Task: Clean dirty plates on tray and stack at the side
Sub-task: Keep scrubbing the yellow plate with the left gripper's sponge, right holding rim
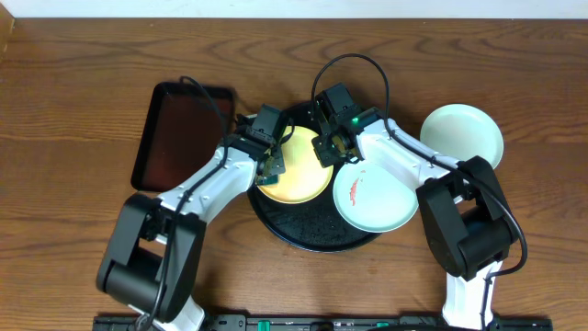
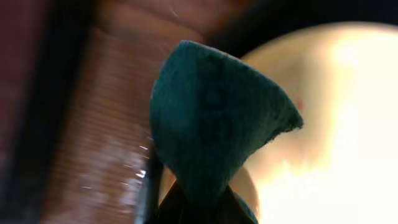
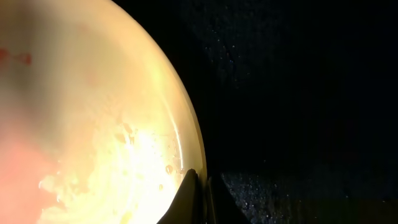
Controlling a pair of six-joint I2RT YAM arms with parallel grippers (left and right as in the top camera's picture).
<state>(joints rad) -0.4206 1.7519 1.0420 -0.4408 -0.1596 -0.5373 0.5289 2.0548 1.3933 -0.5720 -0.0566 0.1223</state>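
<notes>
Sponge [image 2: 217, 118] in left pincer [image 2: 202, 208], seen best from wrist; right pincer [image 3: 204, 194] closed at yellow plate [image 3: 93, 124].

The left arm [image 1: 197, 188] and right arm [image 1: 404, 162] have white shells between chunky black joint housings, the largest near the lower corners. Thin black cables [image 1: 358, 57] loop at upper centre, where a green light [image 1: 352, 120] glows. The right fingers [image 3: 189, 199] are dark, tapered wedges.

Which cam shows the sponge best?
Left wrist: the teal sponge fills the middle of the frame, folded, pinched at the bottom edge. Overhead hides most of it under the left gripper. Right wrist shows none of it.
</notes>
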